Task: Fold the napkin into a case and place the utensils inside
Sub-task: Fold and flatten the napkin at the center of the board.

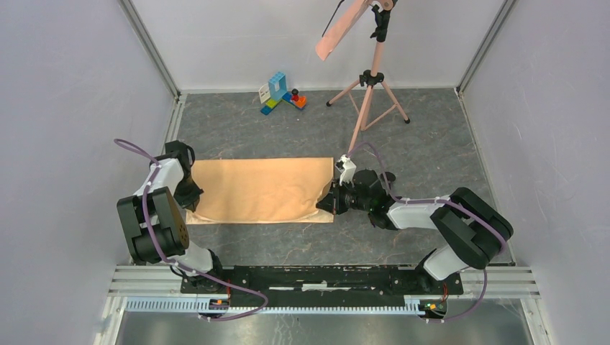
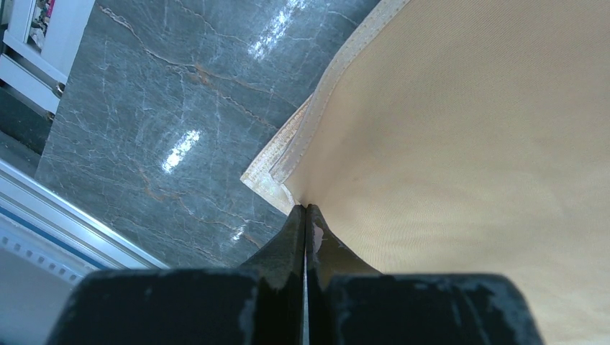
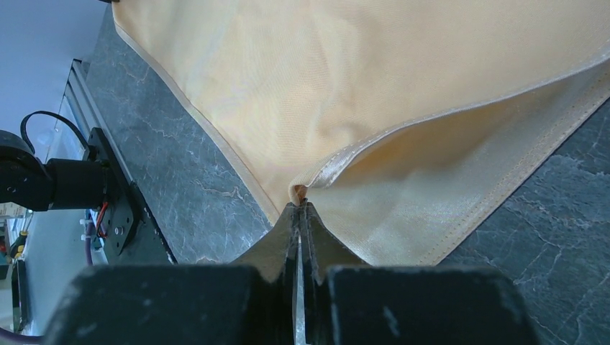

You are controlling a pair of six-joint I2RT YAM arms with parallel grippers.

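The peach-tan napkin (image 1: 262,190) lies on the dark marble table, doubled into a wide rectangle. My left gripper (image 1: 193,198) is at its left edge. In the left wrist view the left gripper (image 2: 306,210) is shut, pinching the napkin (image 2: 467,144) just beside a hemmed corner. My right gripper (image 1: 324,201) is at the napkin's right edge. In the right wrist view the right gripper (image 3: 299,205) is shut on a small fold of the upper layer's hem, which is raised off the lower layer of the napkin (image 3: 324,86). The utensils are out of view.
A pink tripod (image 1: 369,93) stands at the back right with a salmon strip (image 1: 342,29) on top. Coloured toy blocks (image 1: 282,93) sit at the back centre. White walls enclose the table, and the arms' mounting rail (image 1: 324,277) runs along the near edge.
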